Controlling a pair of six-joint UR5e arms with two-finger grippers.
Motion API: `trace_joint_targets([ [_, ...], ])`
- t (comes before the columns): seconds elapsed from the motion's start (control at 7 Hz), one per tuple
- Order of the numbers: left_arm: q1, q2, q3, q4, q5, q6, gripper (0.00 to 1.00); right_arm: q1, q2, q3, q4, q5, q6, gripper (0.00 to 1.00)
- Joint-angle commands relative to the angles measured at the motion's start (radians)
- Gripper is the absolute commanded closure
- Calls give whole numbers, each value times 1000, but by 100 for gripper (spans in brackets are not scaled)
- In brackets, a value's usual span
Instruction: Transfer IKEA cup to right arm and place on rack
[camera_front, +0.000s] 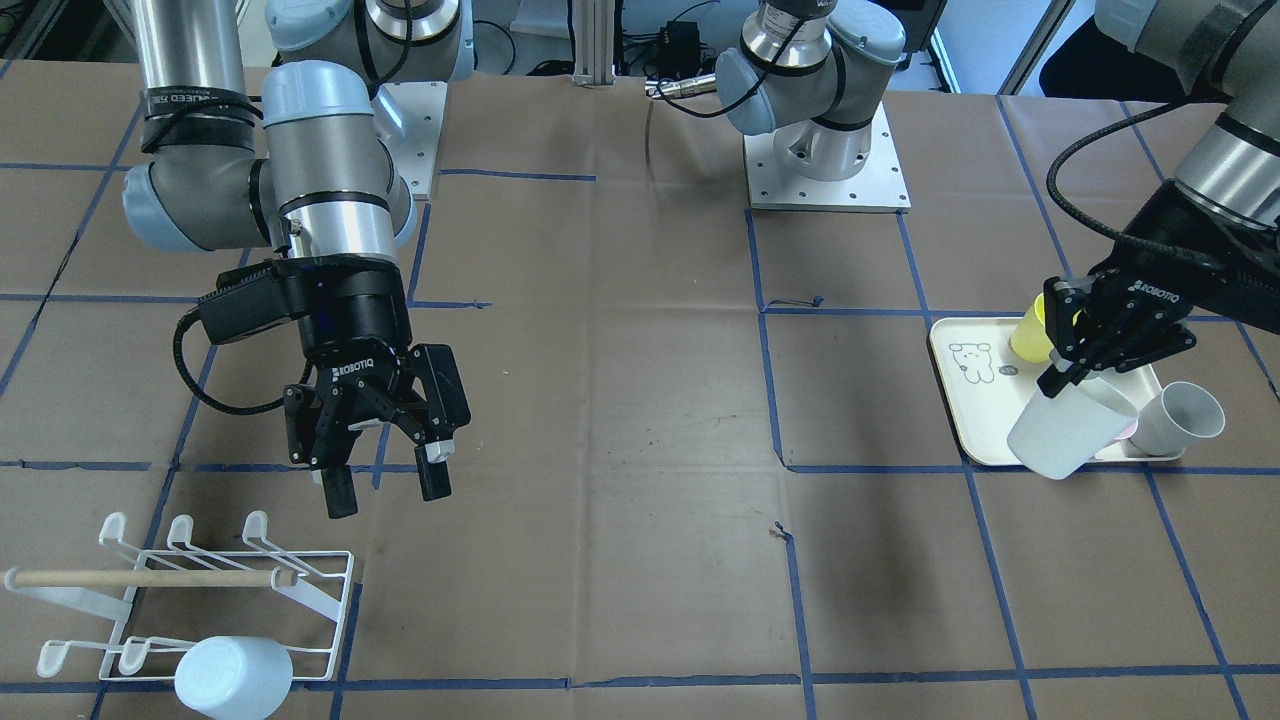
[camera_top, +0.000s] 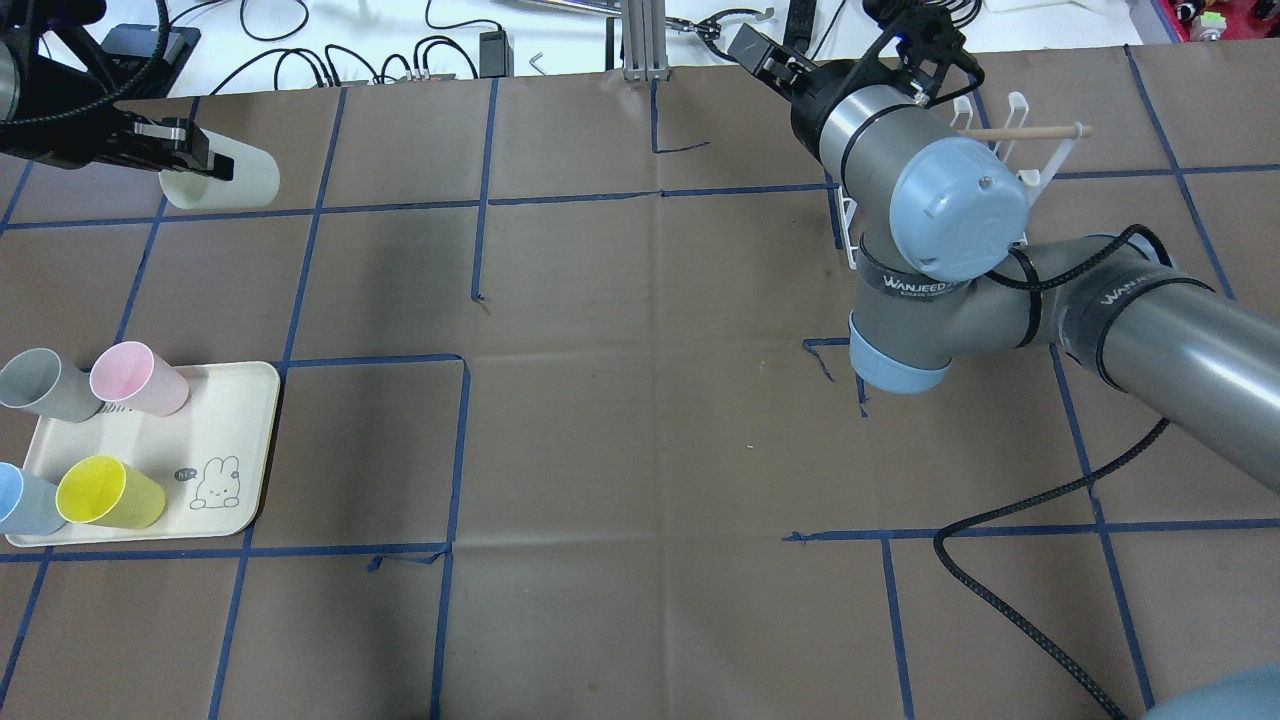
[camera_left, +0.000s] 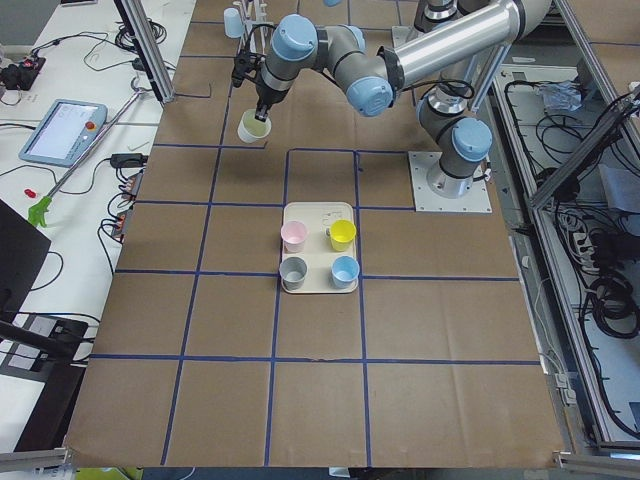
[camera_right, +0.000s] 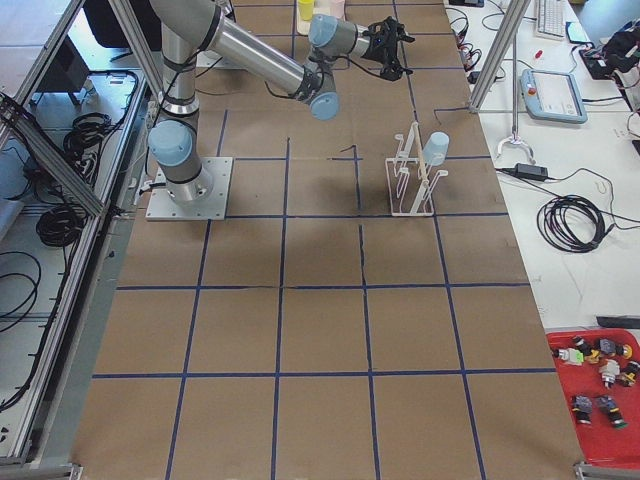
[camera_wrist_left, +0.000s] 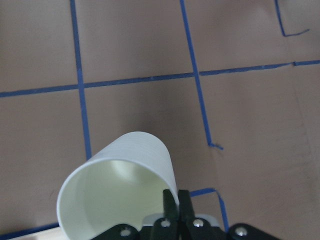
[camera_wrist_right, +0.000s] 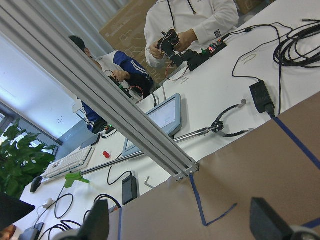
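The IKEA cup (camera_front: 1065, 430), pale white, hangs tilted beyond the tray's front edge with my left gripper (camera_front: 1062, 380) shut on its rim. The left wrist view shows the cup (camera_wrist_left: 120, 195) with its open mouth toward the camera and one finger inside the rim. From overhead the cup (camera_top: 225, 178) is at the far left of the table. My right gripper (camera_front: 388, 490) hangs open and empty high up and to the side of the white wire rack (camera_front: 200, 600), its fingertips (camera_wrist_right: 97, 225) spread wide. The rack carries a wooden dowel and a pale blue cup (camera_front: 235, 678).
The cream bear tray (camera_top: 235, 420) holds grey (camera_top: 40, 385), pink (camera_top: 135, 378), yellow (camera_top: 105, 492) and blue (camera_top: 20, 500) cups. Overhead, the right arm's elbow (camera_top: 950, 210) hides most of the rack. People sit at a bench beyond the table's far edge (camera_wrist_right: 190, 30).
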Motion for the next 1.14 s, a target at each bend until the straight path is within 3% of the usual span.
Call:
trace_joint_targets([
  [0.0,-19,-39,-23,184,-266,4,100,34,-18,35,-56,18,300,0],
  [0.14,-45,-39,-41,226,-336,4,100,43,-17,40,-87,18,450,0],
  [0.43,-76,-43,-151,448,-498,10,100,63,-13,84,-159,16,675,0],
  [0.57,-76,-72,-244,661,-579,7,100,65,-12,101,-170,16,785,0],
  [0.71,-79,-112,-302,809,-626,2,100,71,-12,104,-169,18,842,0],
  [1.0,-132,-142,-325,912,-663,5,100,82,-10,101,-164,15,844,0],
])
